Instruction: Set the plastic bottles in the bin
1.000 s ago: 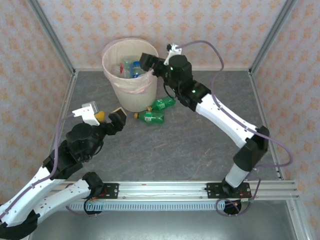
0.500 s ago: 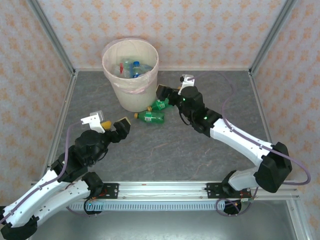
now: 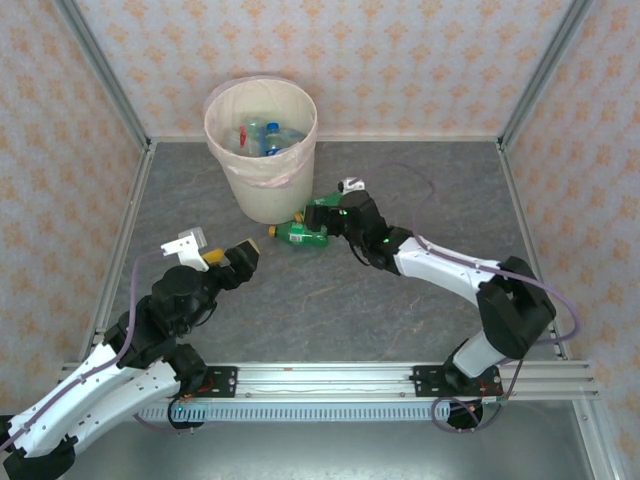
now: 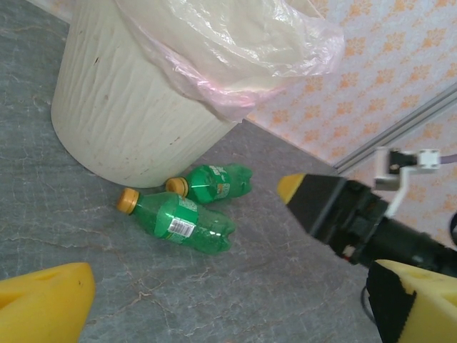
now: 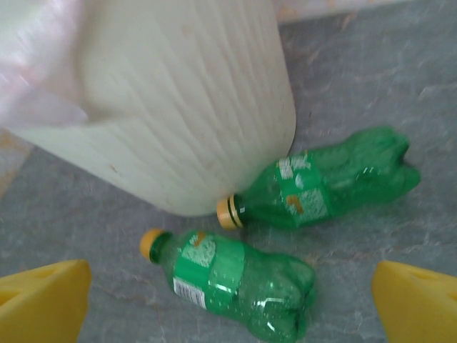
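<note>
**Top view:** The bin (image 3: 262,195) is stood at the back-left of the table (image 3: 430,190), so both arms can reach it. Several bottles (image 3: 262,135) are already seen inside. Two are left lying at its foot: the near green bottle (image 3: 303,235) and the far green bottle (image 3: 311,212), the latter partly covered by the right gripper (image 3: 326,216). That gripper is held low w/ jaws apart and nothing in them, probably lined up for a pick. The left gripper (image 3: 220,250) is kept back on the near-left, jaws also apart and empty, apparently to stay out of the way.

**Left wrist:** Both green bottles are seen on their sides, caps towards the bin. The far one's cap is just beside the bin wall. The pinkish liner (image 4: 235,50) hangs over the rim, well above them. The right arm's finger is seen approaching from the right.

**Right wrist:** The two bottles are framed between the yellow pads (image 5: 43,300). They lie close together, approx. parallel. A finger will likely have to go between them. The bin wall crowds the far one's cap end, so its free base end looks easier to reach.
</note>
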Controlling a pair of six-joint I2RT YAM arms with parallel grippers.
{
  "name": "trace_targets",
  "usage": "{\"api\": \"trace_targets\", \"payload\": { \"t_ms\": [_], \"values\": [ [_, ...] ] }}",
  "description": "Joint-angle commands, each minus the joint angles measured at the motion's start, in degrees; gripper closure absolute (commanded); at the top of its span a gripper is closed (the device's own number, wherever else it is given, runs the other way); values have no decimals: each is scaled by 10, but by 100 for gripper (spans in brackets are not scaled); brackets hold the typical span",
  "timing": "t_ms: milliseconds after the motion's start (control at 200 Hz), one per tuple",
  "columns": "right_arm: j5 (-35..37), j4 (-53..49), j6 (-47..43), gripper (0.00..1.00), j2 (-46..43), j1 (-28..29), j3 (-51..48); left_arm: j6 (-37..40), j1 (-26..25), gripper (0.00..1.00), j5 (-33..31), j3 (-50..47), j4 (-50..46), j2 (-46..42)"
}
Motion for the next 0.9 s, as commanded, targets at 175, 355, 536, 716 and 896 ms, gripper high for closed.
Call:
{"api": "trace_targets", "payload": {
  "t_ms": [175, 355, 536, 716, 896],
  "values": [
    [-41, 15, -38, 4, 95, 3, 35, -8, -4, 1, 2, 0, -23, -24],
    [-33, 11, -63, 5, 136, 3, 63, -9, -3, 1, -6, -3, -29, -29],
    [-48, 3, -89, 6, 171, 3, 96, -9, -4, 1, -7, -5, -27, -24],
    [-67, -7, -111, 6, 205, 3, 127, -1, -4, 1, -10, 4, -26, -13],
    [-96, -12, -111, 11, 222, 3, 130, 2, -4, 1, -12, 10, -28, -5]
  ]
}}
